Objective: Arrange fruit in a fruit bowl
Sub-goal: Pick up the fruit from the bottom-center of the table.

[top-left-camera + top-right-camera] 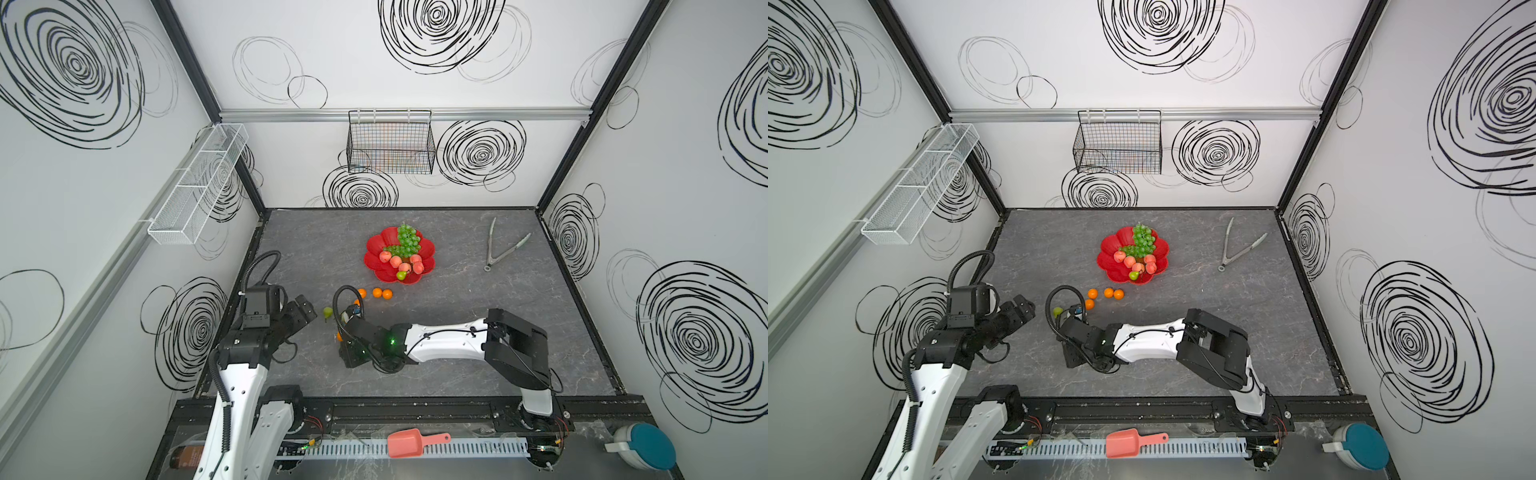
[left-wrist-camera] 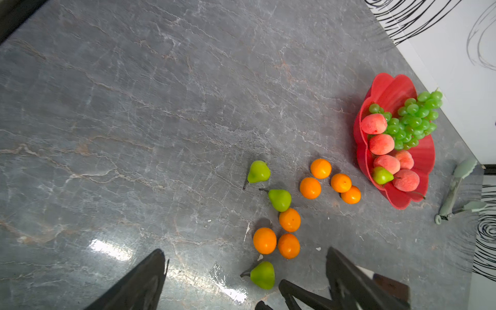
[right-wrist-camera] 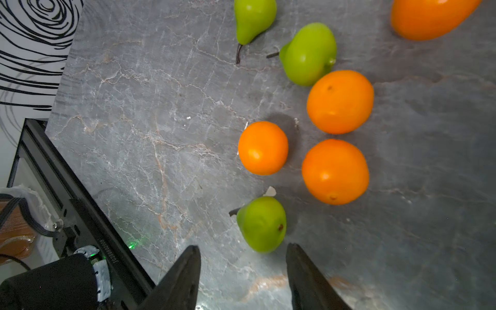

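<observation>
The red fruit bowl (image 1: 376, 266) (image 2: 397, 88) sits mid-table. It holds green grapes (image 1: 406, 241), several peaches (image 2: 381, 144) and one pear (image 2: 382, 175). Several tangerines (image 1: 377, 292) (image 3: 263, 148) and three pears lie loose on the table in front of it. My right gripper (image 3: 243, 249) is open just short of the nearest pear (image 3: 261, 224) (image 2: 263, 275), with nothing between its fingers. In both top views it is hidden under its own wrist (image 1: 357, 328). My left gripper (image 2: 245, 252) (image 1: 305, 309) hangs open above the table to the left of a pear (image 1: 328, 311).
Metal tongs (image 1: 503, 249) lie at the back right of the table. A black wire basket (image 1: 390, 143) hangs on the back wall and a white mesh basket (image 1: 195, 187) on the left wall. A pink scoop (image 1: 409, 442) rests on the front rail.
</observation>
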You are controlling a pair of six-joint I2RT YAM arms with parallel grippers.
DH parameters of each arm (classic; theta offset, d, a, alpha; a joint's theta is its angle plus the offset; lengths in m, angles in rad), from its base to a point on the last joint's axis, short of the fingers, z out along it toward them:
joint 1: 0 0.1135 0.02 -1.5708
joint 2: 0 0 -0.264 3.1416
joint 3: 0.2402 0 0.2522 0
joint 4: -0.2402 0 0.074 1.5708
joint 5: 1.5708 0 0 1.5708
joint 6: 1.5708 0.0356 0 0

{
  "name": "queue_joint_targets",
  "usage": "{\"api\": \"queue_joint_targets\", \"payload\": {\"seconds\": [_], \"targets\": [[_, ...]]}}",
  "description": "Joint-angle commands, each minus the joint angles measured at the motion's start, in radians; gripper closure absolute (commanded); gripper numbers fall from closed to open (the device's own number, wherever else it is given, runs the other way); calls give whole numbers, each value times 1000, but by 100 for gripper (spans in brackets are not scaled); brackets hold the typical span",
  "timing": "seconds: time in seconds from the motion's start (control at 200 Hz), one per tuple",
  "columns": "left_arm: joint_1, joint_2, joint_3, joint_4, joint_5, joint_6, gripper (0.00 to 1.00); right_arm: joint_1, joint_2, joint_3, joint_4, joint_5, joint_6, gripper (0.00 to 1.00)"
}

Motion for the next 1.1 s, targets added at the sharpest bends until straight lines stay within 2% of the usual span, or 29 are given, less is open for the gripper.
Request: {"api": "queue_joint_targets", "payload": {"seconds": [0.0,0.535,1.096], "targets": [[11,2,-13,47,44,31,4,-10,23,31,-12,8,-2,44],[18,6,-27,73,82,28,4,-16,110,104,-90,46,-45,46],[17,-2,-37,79,93,31,4,-16,131,105,-101,49,-52,58]]}}
